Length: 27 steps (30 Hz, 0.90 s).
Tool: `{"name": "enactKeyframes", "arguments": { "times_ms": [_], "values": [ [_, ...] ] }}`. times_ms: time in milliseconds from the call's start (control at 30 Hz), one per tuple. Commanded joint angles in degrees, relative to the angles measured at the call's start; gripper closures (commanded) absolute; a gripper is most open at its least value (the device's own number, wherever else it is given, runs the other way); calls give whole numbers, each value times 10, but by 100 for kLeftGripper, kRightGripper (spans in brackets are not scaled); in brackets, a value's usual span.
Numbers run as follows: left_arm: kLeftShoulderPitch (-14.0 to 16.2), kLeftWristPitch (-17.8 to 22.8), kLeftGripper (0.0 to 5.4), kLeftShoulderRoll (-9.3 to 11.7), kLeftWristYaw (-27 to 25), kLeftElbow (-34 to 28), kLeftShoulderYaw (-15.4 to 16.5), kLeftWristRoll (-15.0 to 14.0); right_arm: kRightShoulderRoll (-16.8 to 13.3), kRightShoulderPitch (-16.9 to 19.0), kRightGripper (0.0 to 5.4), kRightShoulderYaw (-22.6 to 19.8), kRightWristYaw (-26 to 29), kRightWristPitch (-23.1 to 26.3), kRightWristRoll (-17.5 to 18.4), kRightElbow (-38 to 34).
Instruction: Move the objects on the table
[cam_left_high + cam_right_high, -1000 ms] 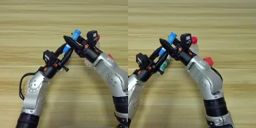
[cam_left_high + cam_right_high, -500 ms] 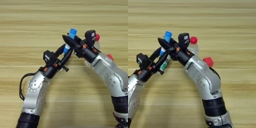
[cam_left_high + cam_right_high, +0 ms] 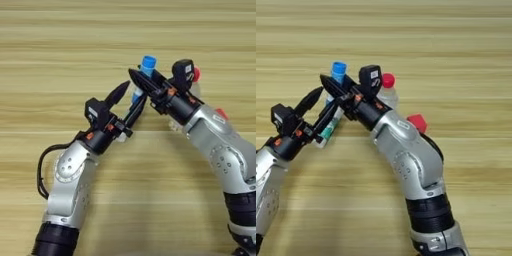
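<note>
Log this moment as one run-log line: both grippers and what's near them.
left gripper: open, beside blue tube | right gripper: at blue tube, grip unclear | bottle and red cube: behind right arm, on table

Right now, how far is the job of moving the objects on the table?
Nothing looks finished yet. In hand: the right gripper is at the blue tube, and the left gripper is open beside it, above the white-and-green tube. Left: the clear bottle and the red cube stand untouched behind the right arm.
</note>
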Motion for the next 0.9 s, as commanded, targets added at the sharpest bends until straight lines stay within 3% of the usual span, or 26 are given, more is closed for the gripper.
{"name": "enactKeyframes", "arguments": {
  "times_ms": [33, 200, 500, 600, 800, 900],
  "values": [
    [-7, -5, 229, 4, 9, 9, 6, 9, -2, -5, 400, -5, -4, -30, -18, -13],
    [-7, -5, 182, 0, 3, -3, 9, -13, 2, -6, 400, -13, -4, -50, -19, -22],
    [-31, -18, 107, -11, 48, 16, 57, -11, -5, -10, 400, -25, -8, -91, -35, -44],
    [-44, -25, 80, -12, 80, 37, 78, 8, -9, -12, 400, -34, -11, -97, -36, -52],
    [-81, -28, 30, 8, 194, 127, 122, 95, -32, -16, 400, -56, -24, -102, -42, -90],
    [-87, -27, 8, 12, 219, 146, 127, 113, -46, -15, 400, -72, -31, -97, -41, -106]
  ]
}}
